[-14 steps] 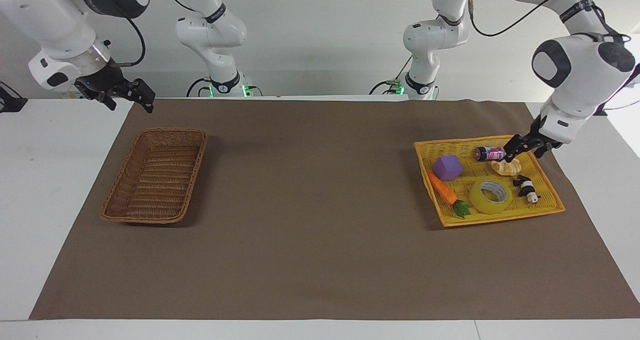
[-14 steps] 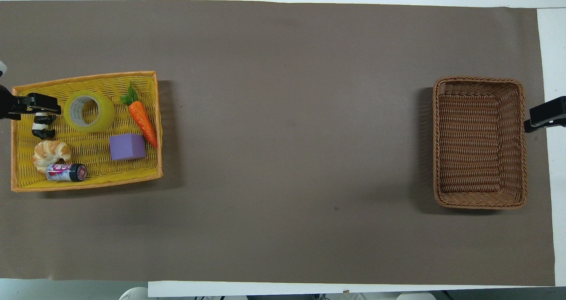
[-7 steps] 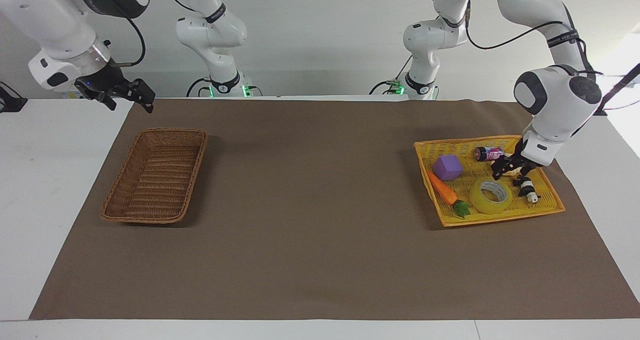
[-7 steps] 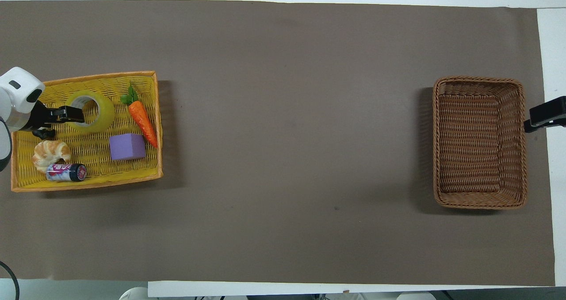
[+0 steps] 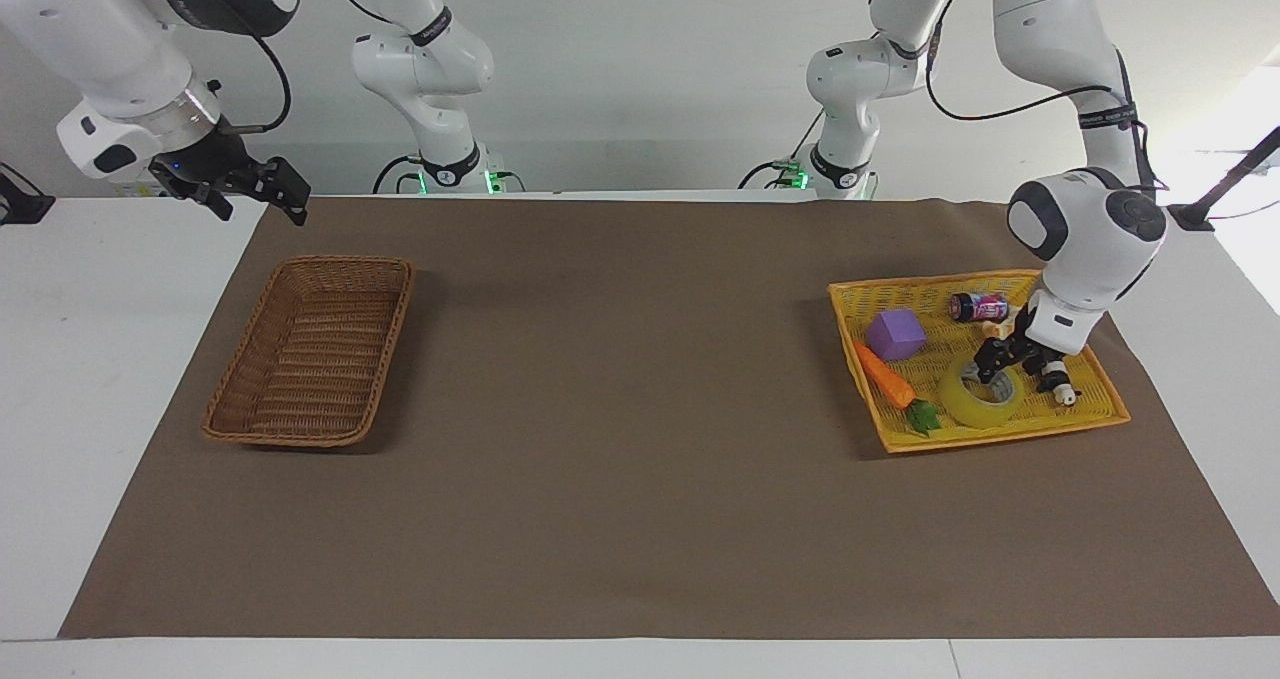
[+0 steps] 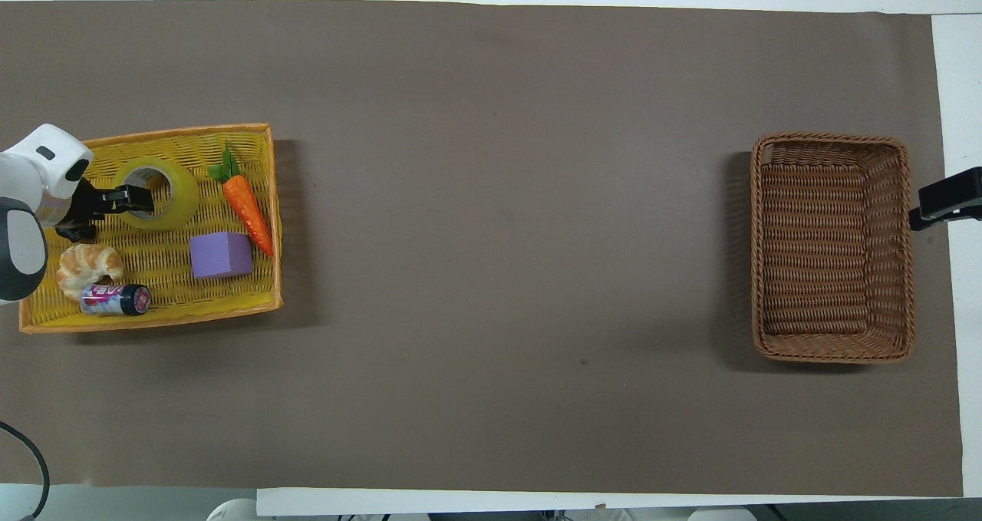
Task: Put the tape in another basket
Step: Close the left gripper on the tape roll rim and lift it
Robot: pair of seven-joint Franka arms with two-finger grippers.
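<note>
Yellow tape (image 5: 978, 393) is light, stiff, slick; grip its wall. Left gripper (image 5: 990, 362) straddles it, fingers part-closed; right gripper (image 5: 262, 185), waiting, open.

Left claw (image 6: 136, 196) over tape (image 6: 156, 192) (in yellow tray (image 6: 153, 318)), wicker basket (image 6: 832, 352)

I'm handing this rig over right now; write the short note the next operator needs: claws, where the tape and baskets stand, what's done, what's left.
Left claw: down at the tape in the yellow tray, at the roll's wall on its robot-facing side; grip not confirmed.
Right claw: open, waiting in the air beside the brown wicker basket.
Tape lies flat in the tray at the left arm's end, between the carrot and the panda figure.
Wicker basket at the right arm's end holds nothing.
Done: approach to the tape.
Left: secure the grip, lift, carry across, release in the wicker basket.
</note>
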